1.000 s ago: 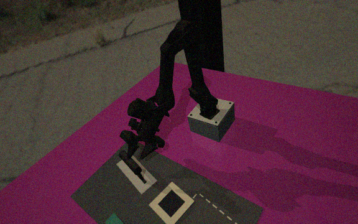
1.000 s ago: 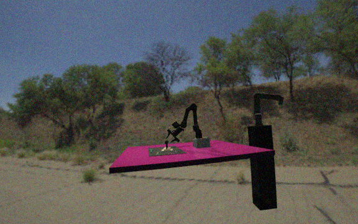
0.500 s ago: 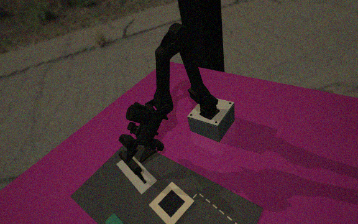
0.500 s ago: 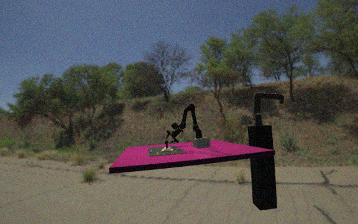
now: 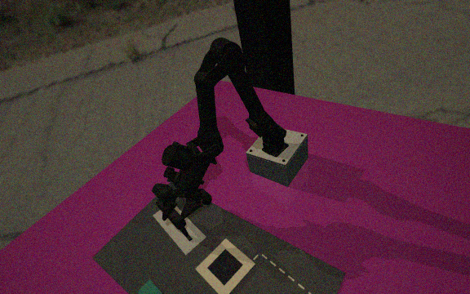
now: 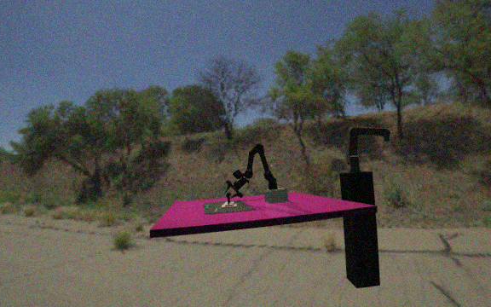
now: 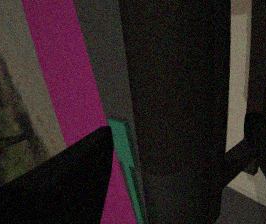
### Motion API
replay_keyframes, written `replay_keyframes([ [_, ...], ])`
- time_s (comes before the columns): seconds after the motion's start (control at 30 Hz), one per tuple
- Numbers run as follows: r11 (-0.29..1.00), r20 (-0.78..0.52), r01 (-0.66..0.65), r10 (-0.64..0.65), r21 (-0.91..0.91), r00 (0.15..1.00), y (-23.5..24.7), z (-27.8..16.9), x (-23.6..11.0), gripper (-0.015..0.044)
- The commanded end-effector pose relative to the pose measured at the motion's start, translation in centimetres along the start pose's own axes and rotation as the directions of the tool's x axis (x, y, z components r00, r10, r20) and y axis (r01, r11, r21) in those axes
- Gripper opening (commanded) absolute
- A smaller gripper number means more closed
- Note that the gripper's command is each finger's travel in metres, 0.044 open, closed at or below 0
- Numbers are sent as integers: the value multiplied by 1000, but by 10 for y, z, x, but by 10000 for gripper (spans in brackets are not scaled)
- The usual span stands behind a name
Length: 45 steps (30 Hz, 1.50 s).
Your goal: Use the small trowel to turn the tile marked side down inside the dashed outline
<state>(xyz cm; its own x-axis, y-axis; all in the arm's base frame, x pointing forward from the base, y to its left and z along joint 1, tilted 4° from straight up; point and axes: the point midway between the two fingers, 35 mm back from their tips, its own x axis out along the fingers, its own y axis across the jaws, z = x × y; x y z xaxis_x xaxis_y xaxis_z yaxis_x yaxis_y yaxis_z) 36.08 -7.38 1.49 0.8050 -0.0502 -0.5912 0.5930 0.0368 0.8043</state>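
Observation:
The trowel [image 5: 179, 223] [image 6: 228, 199] [image 7: 176, 90] shows as a thick black handle with a thin neck, rising at a tilt over a long pale slab [image 5: 188, 247]. Its blade cannot be made out. My gripper [image 5: 175, 213] [image 7: 177, 129] is open, low over the slab, with the handle between its fingers in the wrist view; whether either finger touches it cannot be told. The cream tile [image 5: 225, 267] lies flat on the mat with a dark square facing up. The dashed outline [image 5: 281, 270] lies to its right, partly outside the view.
The dark grey mat [image 5: 122, 255] lies on the magenta table [image 5: 77, 229]. A teal shape [image 5: 150, 288] [image 7: 122, 139] is near the mat's front edge. The grey base box [image 5: 269, 169] carries the arm behind the mat. A tall black post [image 5: 265, 41] stands beyond the table.

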Motion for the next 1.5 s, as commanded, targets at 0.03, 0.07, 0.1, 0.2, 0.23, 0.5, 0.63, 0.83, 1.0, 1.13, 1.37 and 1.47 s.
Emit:
replay_keyframes([
  [0.03, 1000, 5, -5, 5, 4, 1000, 1, 1, 9, 300],
  [0.07, 1000, 5, -5, 5, 5, 1000, 1, 1, 11, 300],
  [0.1, 1000, 5, -5, 5, 5, 1000, 1, 1, 12, 300],
  [0.2, 1000, 6, -6, 6, 6, 1000, 1, 1, 17, 300],
  [0.23, 1000, 6, -6, 6, 6, 1000, 0, 1, 19, 300],
  [0.5, 1000, 6, -7, 7, 7, 1000, 0, 1, 23, 195],
  [0.63, 1000, 6, -7, 7, 7, 1000, 0, 1, 23, 129],
  [0.83, 1000, 6, -7, 7, 7, 1000, 0, 1, 23, 89],
  [1.0, 1000, 6, -7, 7, 7, 1000, 0, 1, 23, 56],
  [1.13, 1000, 6, -7, 7, 7, 1000, 0, 1, 23, 29],
  [1.37, 1000, 6, -7, 7, 7, 1000, 4, 1, 20, 0],
  [1.47, 1000, 5, -7, 7, 7, 1000, 11, 1, 15, 0],
])
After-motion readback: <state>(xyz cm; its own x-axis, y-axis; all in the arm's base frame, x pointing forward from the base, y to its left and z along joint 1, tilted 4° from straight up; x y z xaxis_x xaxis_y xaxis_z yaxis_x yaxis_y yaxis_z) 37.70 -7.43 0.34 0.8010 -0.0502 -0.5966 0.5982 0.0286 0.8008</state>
